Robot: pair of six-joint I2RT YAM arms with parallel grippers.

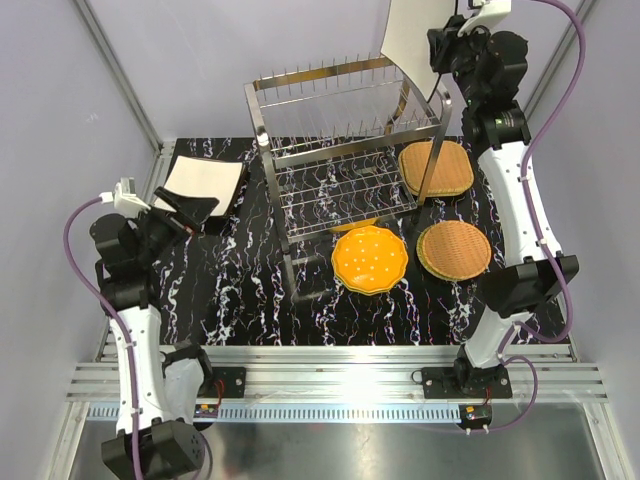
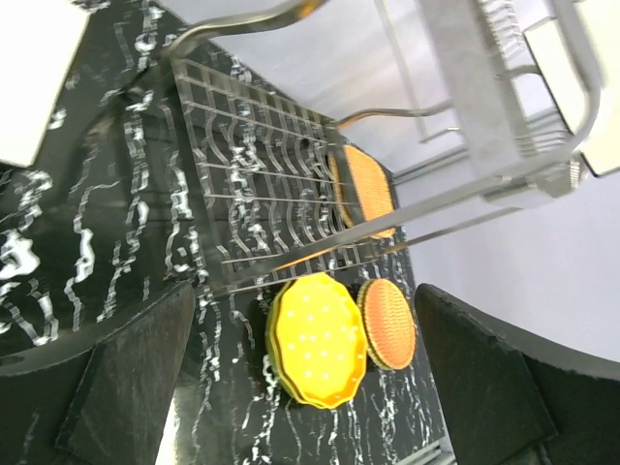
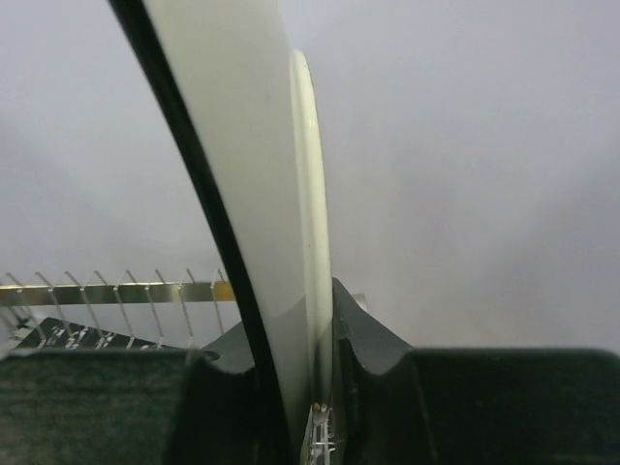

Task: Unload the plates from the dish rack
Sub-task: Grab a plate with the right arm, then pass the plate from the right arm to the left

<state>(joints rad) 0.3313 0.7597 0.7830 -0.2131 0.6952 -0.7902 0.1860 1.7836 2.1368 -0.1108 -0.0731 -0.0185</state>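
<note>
Our right pincer (image 1: 440,48) grips the edge of a square cream plate (image 1: 410,35), held on edge at upper right, we judge to clear the prongs of the dish rack (image 1: 340,130) below. Our left pincer (image 1: 195,210) gapes wide at left, beside a second cream plate (image 1: 205,180) flat on the counter (image 1: 240,290).

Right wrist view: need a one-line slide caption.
Right gripper clamped on the edge of a cream, dark-rimmed plate, held upright with the dish rack prongs below it.
</note>
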